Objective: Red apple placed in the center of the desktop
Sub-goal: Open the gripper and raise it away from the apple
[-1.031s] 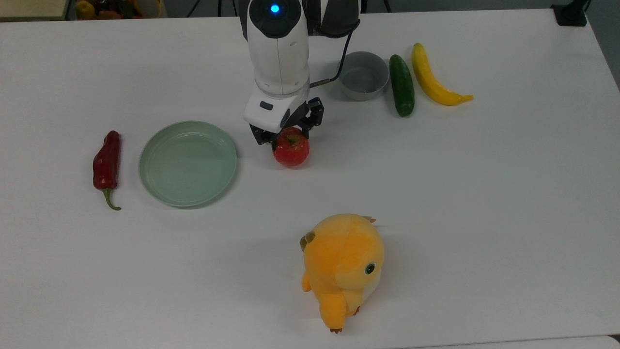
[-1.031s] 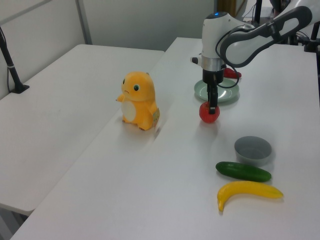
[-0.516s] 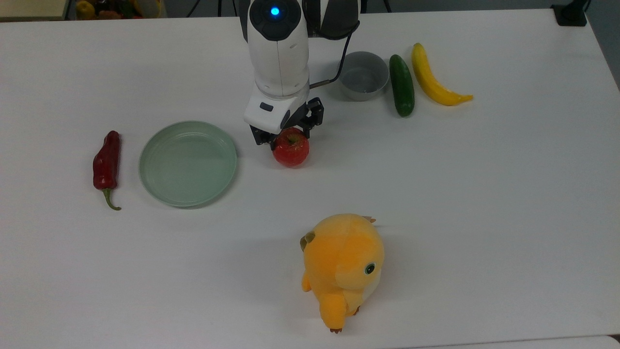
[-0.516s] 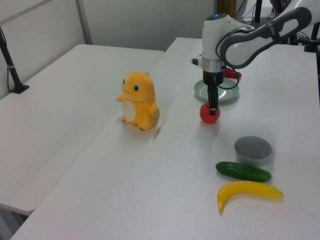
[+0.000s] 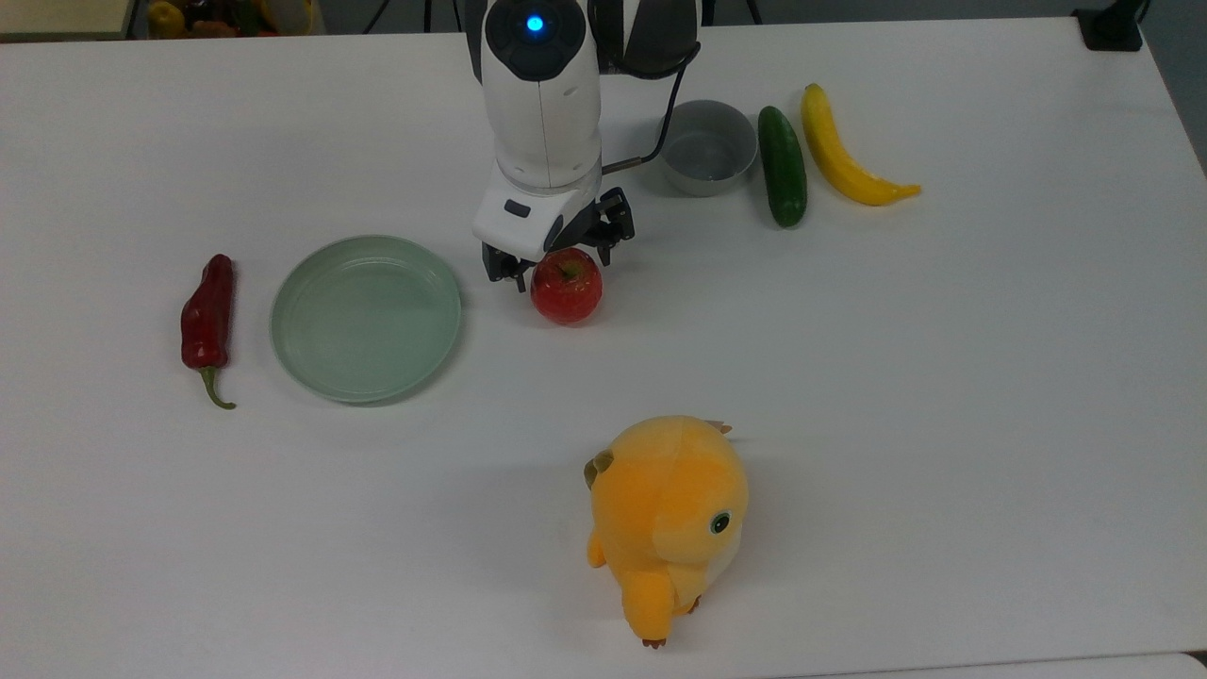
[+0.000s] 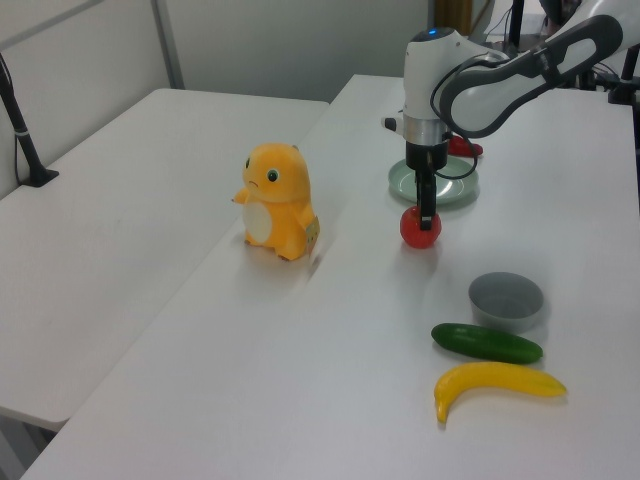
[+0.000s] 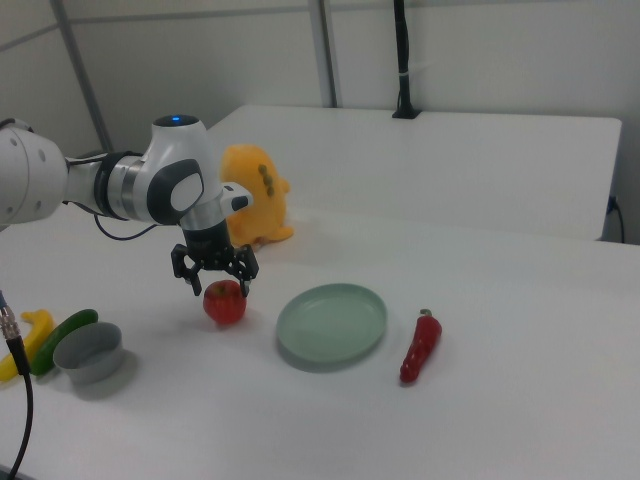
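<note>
My gripper (image 7: 214,278): spread wide, fingers apart above the red apple (image 5: 566,286) and not gripping it. Apple: resting on the desktop (image 5: 943,377) near its middle, stem dimple up, just beside the pale-green plate (image 5: 366,318) on the top view's left. Chili pepper (image 5: 206,321): lying further toward the top view's left, beyond the plate. Grey bowl (image 5: 707,147), cucumber (image 5: 783,165) and banana (image 5: 844,151): a row toward the top view's upper right. Orange plush toy (image 5: 668,519): standing well apart, toward the top view's lower edge.
</note>
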`<state>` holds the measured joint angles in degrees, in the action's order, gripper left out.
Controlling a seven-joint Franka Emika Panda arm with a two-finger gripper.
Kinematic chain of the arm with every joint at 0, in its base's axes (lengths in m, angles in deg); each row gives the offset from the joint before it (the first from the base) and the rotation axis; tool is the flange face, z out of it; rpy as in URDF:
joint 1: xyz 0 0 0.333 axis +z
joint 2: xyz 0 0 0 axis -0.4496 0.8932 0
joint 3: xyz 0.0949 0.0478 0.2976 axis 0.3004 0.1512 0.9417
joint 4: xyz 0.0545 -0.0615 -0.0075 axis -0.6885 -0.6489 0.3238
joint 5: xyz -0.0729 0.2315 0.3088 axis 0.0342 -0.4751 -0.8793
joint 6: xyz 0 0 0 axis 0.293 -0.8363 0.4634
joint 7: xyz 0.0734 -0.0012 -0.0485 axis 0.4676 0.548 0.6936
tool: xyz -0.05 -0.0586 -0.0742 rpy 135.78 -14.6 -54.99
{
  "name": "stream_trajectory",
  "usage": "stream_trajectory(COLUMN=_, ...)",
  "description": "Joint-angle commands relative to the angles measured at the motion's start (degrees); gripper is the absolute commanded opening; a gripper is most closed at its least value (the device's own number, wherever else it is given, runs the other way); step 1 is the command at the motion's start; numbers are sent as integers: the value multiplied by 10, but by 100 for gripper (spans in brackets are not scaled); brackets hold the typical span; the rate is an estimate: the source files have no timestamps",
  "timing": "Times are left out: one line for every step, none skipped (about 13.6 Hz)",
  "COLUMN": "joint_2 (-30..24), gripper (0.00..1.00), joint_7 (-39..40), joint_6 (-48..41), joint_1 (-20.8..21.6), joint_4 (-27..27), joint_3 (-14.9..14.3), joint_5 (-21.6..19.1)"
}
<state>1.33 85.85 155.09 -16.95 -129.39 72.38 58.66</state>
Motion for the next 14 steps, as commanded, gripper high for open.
stream_trajectory(joint_2=-61, gripper=100, joint_7=-41, joint_6=-48, joint_1=-8, joint_4=1, joint_3=-6, joint_5=-10)
stream_trajectory(joint_2=-79, gripper=100, joint_7=-48, joint_6=-71, joint_1=-12, joint_4=10, joint_3=-6, joint_5=-10)
stream_trajectory(joint_2=-95, gripper=100, joint_7=-51, joint_6=-98, joint_1=-15, joint_4=17, joint_3=-10, joint_5=-10)
stream_trajectory(joint_2=-120, gripper=100, joint_7=-53, joint_6=-134, joint_1=-13, joint_4=31, joint_3=-23, joint_5=-11)
stream_trajectory(joint_2=-145, gripper=100, joint_7=-74, joint_6=-158, joint_1=-10, joint_4=34, joint_3=-33, joint_5=-11)
stream_trajectory(joint_2=-173, gripper=100, joint_7=-116, joint_6=-167, joint_1=-4, joint_4=34, joint_3=-44, joint_5=-11)
stream_trajectory(joint_2=-193, gripper=100, joint_7=-160, joint_6=-188, joint_1=2, joint_4=34, joint_3=-53, joint_5=-11)
stream_trajectory(joint_2=-211, gripper=100, joint_7=-182, joint_6=-219, joint_1=6, joint_4=34, joint_3=-58, joint_5=-10)
stream_trajectory(joint_2=-219, gripper=100, joint_7=-186, joint_6=-237, joint_1=7, joint_4=34, joint_3=-62, joint_5=-10)
stream_trajectory(joint_2=-225, gripper=100, joint_7=-186, joint_6=-237, joint_1=6, joint_4=34, joint_3=-70, joint_5=-10)
stream_trajectory(joint_2=-225, gripper=100, joint_7=-181, joint_6=-230, joint_1=7, joint_4=34, joint_3=-82, joint_5=-11)
stream_trajectory(joint_2=-222, gripper=100, joint_7=-178, joint_6=-229, joint_1=7, joint_4=33, joint_3=-83, joint_5=-11)
stream_trajectory(joint_2=-221, gripper=100, joint_7=-177, joint_6=-227, joint_1=7, joint_4=32, joint_3=-83, joint_5=-11)
stream_trajectory(joint_2=-220, gripper=100, joint_7=-177, joint_6=-227, joint_1=7, joint_4=33, joint_3=-83, joint_5=-11)
